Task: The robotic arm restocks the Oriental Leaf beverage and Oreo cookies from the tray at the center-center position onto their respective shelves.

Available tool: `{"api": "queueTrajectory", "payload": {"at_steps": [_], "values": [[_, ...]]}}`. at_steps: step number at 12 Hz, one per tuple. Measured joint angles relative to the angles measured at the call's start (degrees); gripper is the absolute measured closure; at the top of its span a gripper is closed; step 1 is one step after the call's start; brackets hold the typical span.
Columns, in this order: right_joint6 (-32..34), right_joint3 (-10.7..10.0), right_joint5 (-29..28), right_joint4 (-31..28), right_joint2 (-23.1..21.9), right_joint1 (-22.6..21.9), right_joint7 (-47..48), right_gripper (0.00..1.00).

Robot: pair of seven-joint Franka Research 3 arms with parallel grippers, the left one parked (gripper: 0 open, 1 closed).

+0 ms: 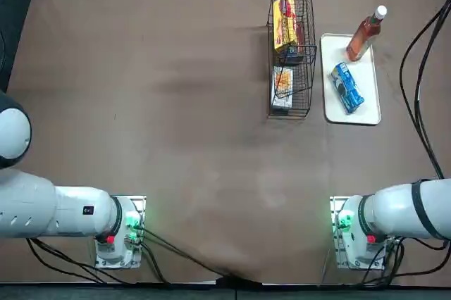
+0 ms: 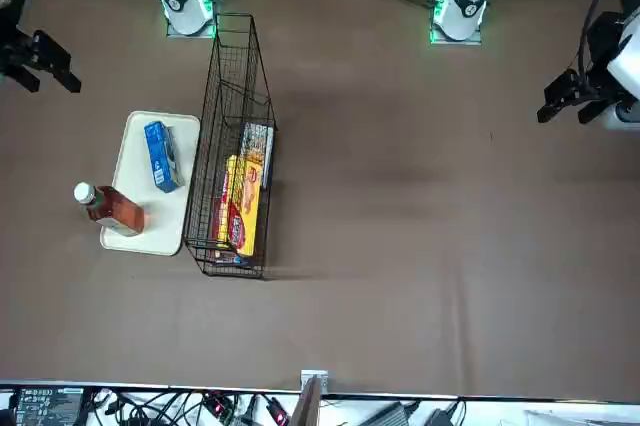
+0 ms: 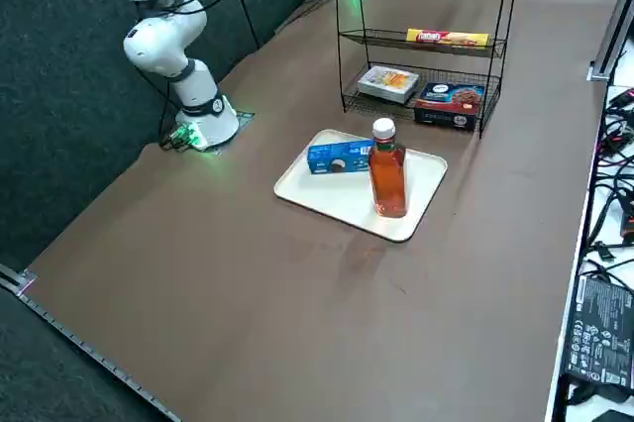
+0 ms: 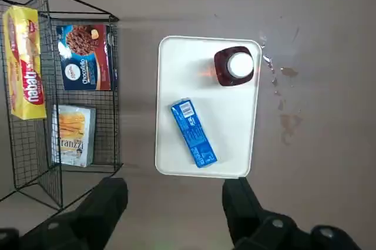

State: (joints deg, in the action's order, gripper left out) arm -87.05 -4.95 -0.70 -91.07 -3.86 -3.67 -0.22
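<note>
Tray: cream-white, flat on the surface; its raised rim encloses both task items.
Oriental Leaf beverage: reddish-brown bottle, white cap up, upright in the tray's far half, toward its right side.
Oreo cookies: blue packet, lying at a slant in the tray's near half, apart from the bottle.
Shelves: black wire rack just left of the tray; a yellow packet on a middle tier, a white box and a dark blue-and-red box on the lowest.
Edges and open room: bare surface extends from the tray's near edge toward the arm bases; on its left side only a narrow strip separates it from the rack.
Wet spots: on the surface, right of the tray.
Right claw: raised high above the tray's near edge; fingers spread wide, nothing between them, touching neither tray nor items.
</note>
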Motion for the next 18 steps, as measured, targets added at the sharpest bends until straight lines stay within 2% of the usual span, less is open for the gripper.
{"api": "queueTrajectory", "payload": {"at_steps": [4, 10, 14, 18], "values": [[-3.02, -0.06, 2.15, -0.02, 3.86, 0.83, -0.17, 0.00], [-13.19, -0.14, 3.77, 0.54, 14.63, 1.84, -5.32, 0.00], [-14.66, -0.36, 3.77, 3.55, 19.82, 3.79, -7.72, 0.00], [-15.07, -0.37, 3.76, 5.84, 22.46, 5.08, -10.85, 0.00]]}}
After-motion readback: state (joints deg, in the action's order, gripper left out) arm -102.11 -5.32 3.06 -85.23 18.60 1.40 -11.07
